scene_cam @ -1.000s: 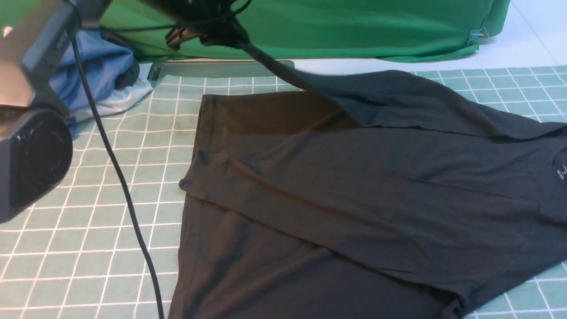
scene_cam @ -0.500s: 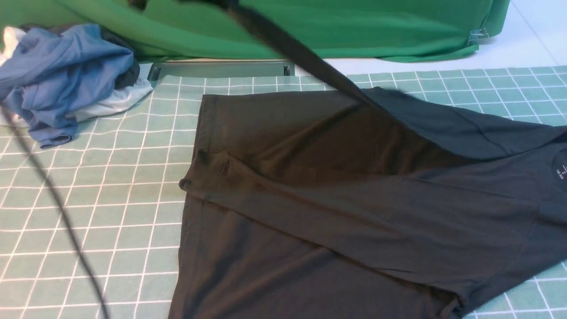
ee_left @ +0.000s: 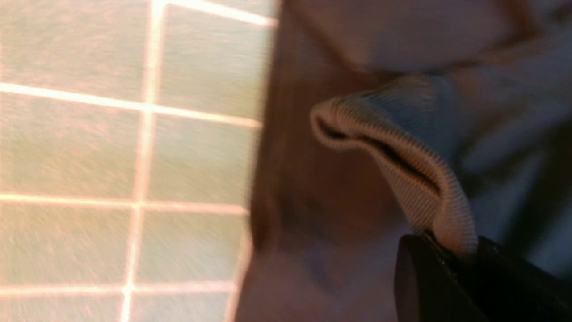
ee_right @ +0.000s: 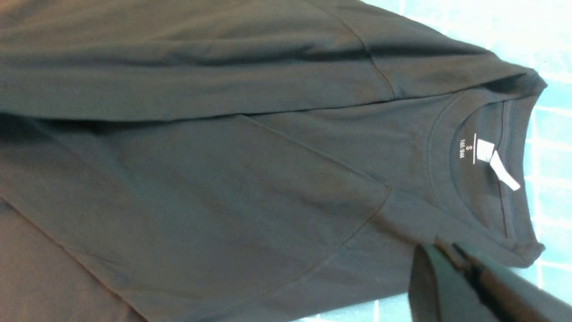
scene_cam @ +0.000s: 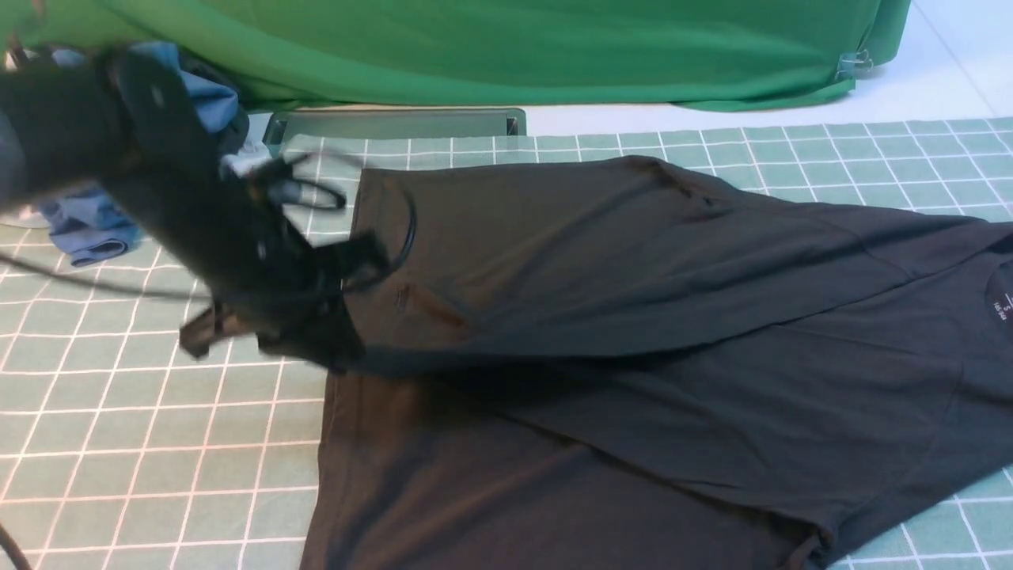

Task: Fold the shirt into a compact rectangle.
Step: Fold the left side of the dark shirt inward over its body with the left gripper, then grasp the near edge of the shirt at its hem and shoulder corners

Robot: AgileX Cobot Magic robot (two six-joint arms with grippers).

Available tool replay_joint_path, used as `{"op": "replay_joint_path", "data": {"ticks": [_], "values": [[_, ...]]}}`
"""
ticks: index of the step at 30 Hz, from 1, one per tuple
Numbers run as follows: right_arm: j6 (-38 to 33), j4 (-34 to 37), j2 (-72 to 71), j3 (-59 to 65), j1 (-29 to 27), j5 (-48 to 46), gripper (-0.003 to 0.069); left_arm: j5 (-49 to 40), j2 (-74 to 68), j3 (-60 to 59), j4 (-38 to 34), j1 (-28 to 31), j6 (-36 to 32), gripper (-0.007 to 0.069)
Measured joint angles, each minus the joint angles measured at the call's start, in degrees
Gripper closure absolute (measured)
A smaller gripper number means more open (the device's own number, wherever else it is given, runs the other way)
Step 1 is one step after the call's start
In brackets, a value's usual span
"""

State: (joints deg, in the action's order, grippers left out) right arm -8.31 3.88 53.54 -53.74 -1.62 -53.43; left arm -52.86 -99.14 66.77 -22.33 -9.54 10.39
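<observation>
The black shirt lies spread on the green checked mat, its collar at the right edge. Its far part is folded forward over the middle. My left gripper, blurred, is low at the shirt's left side. In the left wrist view the left gripper is shut on a ribbed fold of the shirt's edge. In the right wrist view the right gripper has its jaws together above the shirt, near the collar label, with nothing seen between them. The chest print is hidden.
A heap of blue and white clothes sits at the back left, partly behind my left arm. The big green cloth hangs along the back. A grey metal bar lies at the mat's far edge. A thin cable crosses the left.
My left arm has swung from high at the back down to the shirt's left side, pulling the far edge of the shirt forward over its middle.
</observation>
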Motion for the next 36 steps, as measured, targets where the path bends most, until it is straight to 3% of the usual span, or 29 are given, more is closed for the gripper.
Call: {"op": "replay_joint_path", "data": {"ticks": [5, 15, 16, 20, 25, 29, 36], "values": [[0.15, 0.07, 0.00, 0.00, 0.00, 0.00, 0.0627, 2.20, -1.32, -2.08, 0.67, 0.00, -0.46, 0.0555], [0.30, 0.12, 0.00, 0.00, 0.00, -0.05, 0.0627, -9.83, 2.47, 1.10, 4.17, 0.00, -0.15, 0.0281], [0.37, 0.12, 0.00, 0.00, 0.00, -0.05, 0.0627, -13.27, 3.73, 1.07, 3.66, 0.00, -0.15, 0.0226], [1.74, 0.14, 0.00, 0.00, 0.00, -0.25, 0.0621, -15.94, 6.82, -2.63, 3.01, 0.00, -0.01, 0.0146], [2.88, 0.14, 0.00, 0.00, 0.00, -0.65, 0.0616, -15.02, 10.76, -14.24, 0.80, 0.00, 1.05, 0.0121], [3.14, 0.14, 0.00, 0.00, 0.00, -0.44, 0.0609, -5.80, 11.45, -26.21, -3.70, 0.00, 1.78, 0.0121], [3.14, 0.19, 0.00, 0.00, 0.00, 1.62, 0.0605, -0.67, 11.45, -31.45, -4.27, 0.00, 2.92, 0.0147]]}}
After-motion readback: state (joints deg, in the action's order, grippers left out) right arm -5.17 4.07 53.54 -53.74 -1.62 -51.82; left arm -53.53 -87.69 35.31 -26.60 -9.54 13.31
